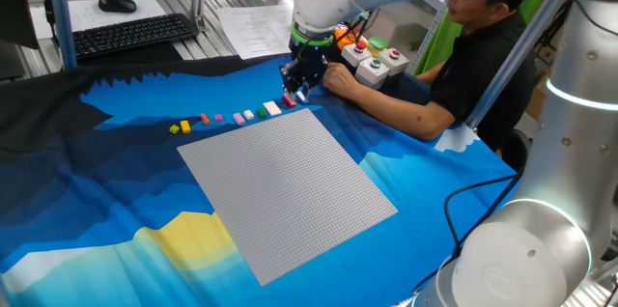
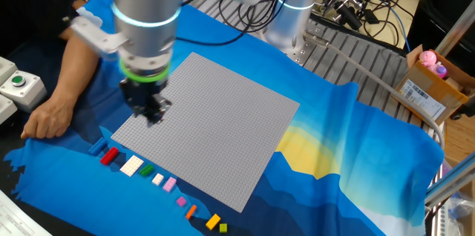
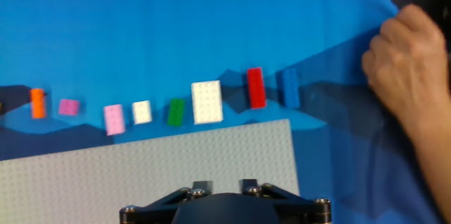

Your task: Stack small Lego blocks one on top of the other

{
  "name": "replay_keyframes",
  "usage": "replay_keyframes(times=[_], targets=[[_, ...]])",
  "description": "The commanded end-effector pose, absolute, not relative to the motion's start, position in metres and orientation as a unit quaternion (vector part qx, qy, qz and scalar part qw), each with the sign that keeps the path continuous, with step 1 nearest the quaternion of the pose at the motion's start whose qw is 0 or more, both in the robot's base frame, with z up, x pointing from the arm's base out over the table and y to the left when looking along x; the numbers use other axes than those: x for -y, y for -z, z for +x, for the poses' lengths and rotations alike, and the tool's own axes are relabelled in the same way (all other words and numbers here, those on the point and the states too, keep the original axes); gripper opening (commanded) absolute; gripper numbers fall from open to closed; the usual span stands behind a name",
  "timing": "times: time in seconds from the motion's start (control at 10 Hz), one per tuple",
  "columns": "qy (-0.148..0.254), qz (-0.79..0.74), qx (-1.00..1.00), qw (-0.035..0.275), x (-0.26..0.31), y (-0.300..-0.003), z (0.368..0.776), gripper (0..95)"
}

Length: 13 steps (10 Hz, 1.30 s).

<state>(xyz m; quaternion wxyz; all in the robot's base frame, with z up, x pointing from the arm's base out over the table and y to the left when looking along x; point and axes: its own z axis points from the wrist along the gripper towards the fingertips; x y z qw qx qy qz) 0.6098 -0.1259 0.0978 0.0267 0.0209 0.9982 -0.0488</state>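
The small Lego blocks lie in a row on the blue cloth beside the grey baseplate [image 3: 141, 175]. In the hand view, from left to right, they are orange [image 3: 38, 103], small pink [image 3: 68, 106], pink [image 3: 114, 119], small white [image 3: 141, 112], green [image 3: 175, 111], large white [image 3: 207, 101], red [image 3: 256, 87] and blue [image 3: 290, 87]. A yellow block [image 2: 214, 221] ends the row in the other fixed view. My gripper [image 3: 225, 184] hovers over the baseplate's edge [image 2: 154, 110] near the red and blue end [image 1: 297, 83]. Its fingers stand apart and hold nothing.
A person's hand [image 3: 409, 62] rests on the cloth just beyond the blue block, with the arm [image 1: 406, 99] reaching in from the side. A box with buttons [image 1: 372, 61] stands behind it. A keyboard [image 1: 130, 35] lies at the back.
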Motion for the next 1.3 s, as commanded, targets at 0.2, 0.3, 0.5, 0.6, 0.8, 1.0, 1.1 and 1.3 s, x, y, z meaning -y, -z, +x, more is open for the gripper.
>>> replay_keyframes(times=[0.2, 0.3, 0.5, 0.6, 0.8, 1.0, 1.1, 1.3], targets=[[0.047, -0.009, -0.999, 0.022, 0.151, -0.088, 0.642, 38.0], [0.048, -0.013, -0.999, 0.023, 0.155, -0.086, 0.648, 38.0], [0.047, -0.029, -0.998, 0.023, 0.167, -0.080, 0.659, 38.0], [0.048, -0.036, -0.998, 0.024, 0.173, -0.077, 0.666, 38.0], [0.047, -0.049, -0.997, 0.023, 0.184, -0.071, 0.679, 38.0], [0.048, -0.053, -0.997, 0.024, 0.192, -0.064, 0.683, 38.0], [0.048, -0.056, -0.997, 0.024, 0.197, -0.058, 0.683, 38.0], [0.048, -0.057, -0.997, 0.027, 0.202, -0.049, 0.683, 38.0]])
